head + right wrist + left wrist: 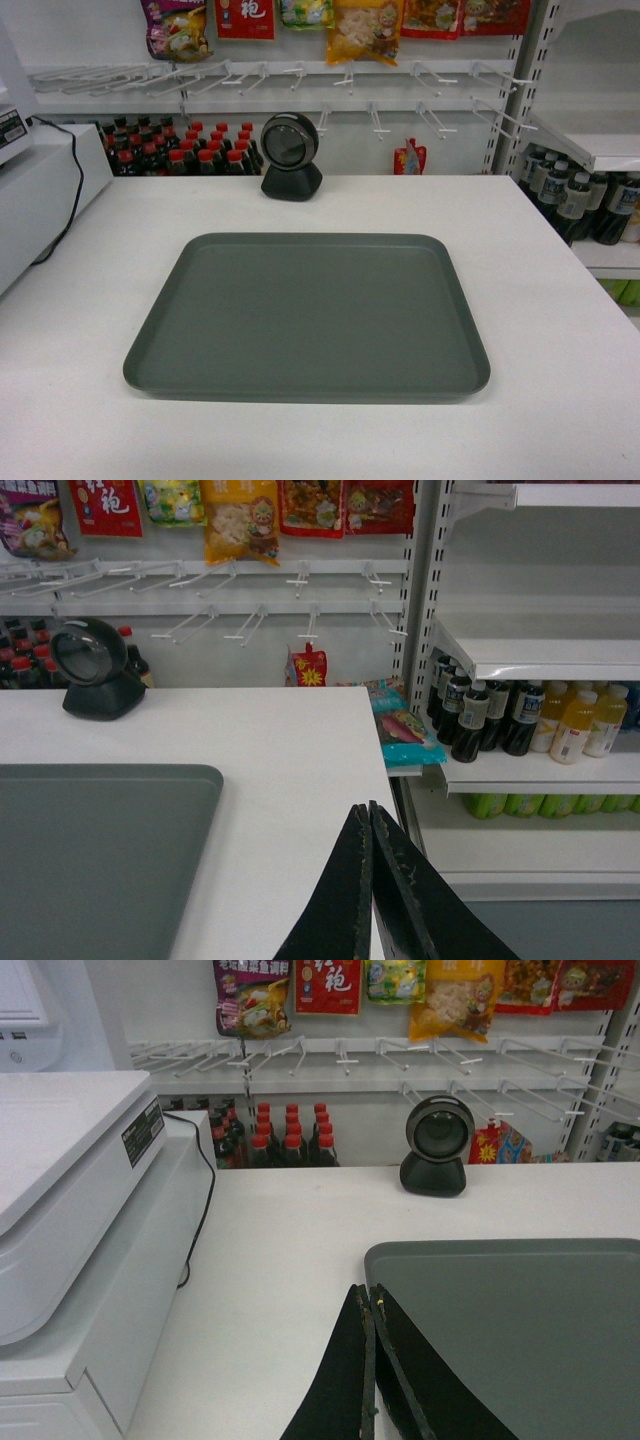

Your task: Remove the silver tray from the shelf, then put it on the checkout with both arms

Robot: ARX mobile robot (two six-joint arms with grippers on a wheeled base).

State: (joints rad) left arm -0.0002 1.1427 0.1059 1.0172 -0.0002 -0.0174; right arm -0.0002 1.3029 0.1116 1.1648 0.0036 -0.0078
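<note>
Grey-green and matte, the silver tray (306, 315) lies flat on the white checkout (560, 330), near the middle of the counter, its long side running left to right in the head view. Nothing rests on it.

Behind the tray, at the far edge of the counter, stands a black barcode scanner (291, 156) with a round face, well apart from the tray's rim. To the left sits a white register unit (70, 1210), with a black cable (200, 1210) running down its side to the counter. Beyond the counter, rows of red-capped dark bottles (185, 150) stand under bare white peg hooks (300, 75), and snack packets (365, 25) hang above. On the right the shelf (540, 660) carries dark and yellow drink bottles (520, 720) on its lower board.

Neither gripper appears in the head view. In its wrist view the left gripper (371, 1305) has its two black fingers pressed together with only a hairline seam between them, holding nothing; the tips show against the tray's left edge, close to its far left corner, though contact cannot be told. The right gripper (369, 820) is likewise closed tight and empty, above bare counter just right of the tray's edge.
</note>
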